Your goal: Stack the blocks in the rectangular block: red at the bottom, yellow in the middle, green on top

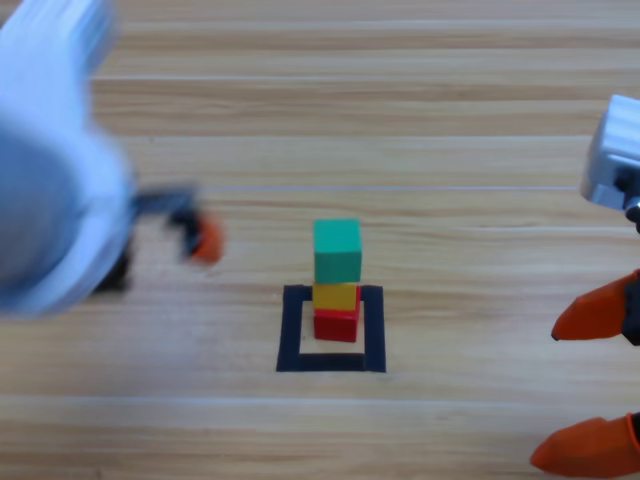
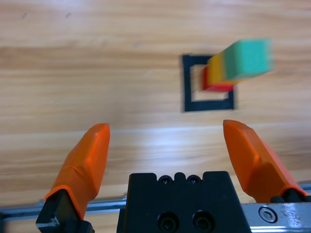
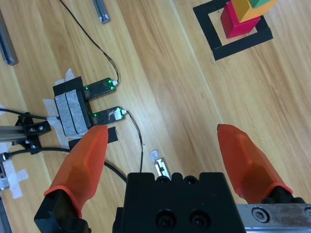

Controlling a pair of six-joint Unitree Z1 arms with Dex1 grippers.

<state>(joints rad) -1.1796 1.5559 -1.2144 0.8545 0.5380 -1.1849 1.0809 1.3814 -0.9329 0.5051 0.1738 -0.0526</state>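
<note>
- Wooden planks of the table fill the high view, with the black tape square lying near the middle, closer to the front edge.
- Inside this square stands the finished tower: the red cube at the bottom, the yellow cube on it, the green cube on top. All three touch each other and look roughly aligned.
- The left gripper is beside the tower, toward the table's left edge, clearly apart from it. In its wrist view the tower stands ahead and to one side of the jaws, not between them. The jaws are spread wide and hold nothing.
- The right gripper waits at the table's right edge near the front corner. Its jaws are also apart and empty.
- The left arm is nearer to the tower than the right one.
- In my judgement the stacking is done; the only care now is that no arm brushes the green cube when it moves.
- The right wrist view also shows taped electronics with cables on the table.
</note>
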